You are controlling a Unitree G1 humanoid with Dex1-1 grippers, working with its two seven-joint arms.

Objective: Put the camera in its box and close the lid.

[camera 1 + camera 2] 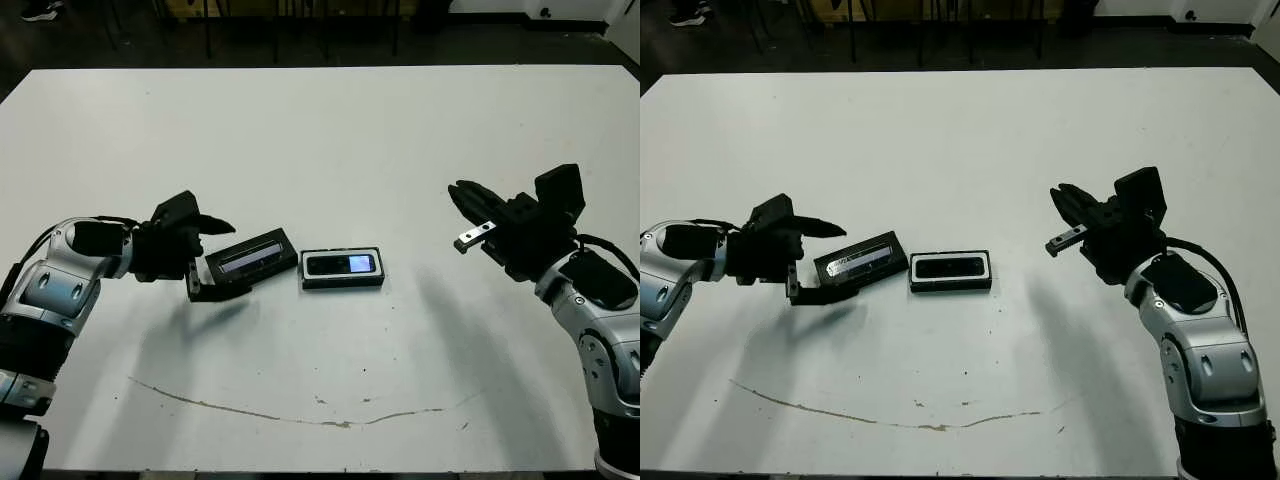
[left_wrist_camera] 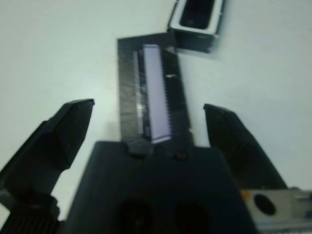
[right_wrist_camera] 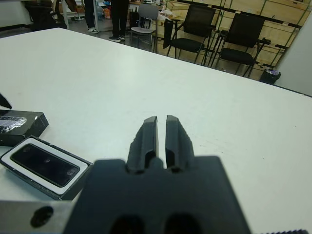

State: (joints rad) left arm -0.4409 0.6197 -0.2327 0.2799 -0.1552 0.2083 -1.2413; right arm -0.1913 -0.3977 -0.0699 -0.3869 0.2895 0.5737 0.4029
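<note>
One step remains: my left jaws (image 1: 212,252) stand open around the lid (image 1: 250,258); it looks light, stiff, glossy; I'd grip its long edges. Right jaws (image 3: 161,138) closed, empty; camera (image 1: 341,264) sits in box (image 1: 342,282).

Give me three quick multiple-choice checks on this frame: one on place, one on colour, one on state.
1. Where is the camera?
A. Inside the box
B. On the bare table
C. In the right end effector

2. What colour is the box's lining?
A. Red
B. White
C. Yellow

3. How is the left end effector?
A. Shut on the camera
B. Out of view
C. Open, fingers either side of the lid

Answers: 1 A, the camera lies within the box's rim. 2 B, a white border surrounds the camera. 3 C, the left wrist view shows both fingers spread wide.
</note>
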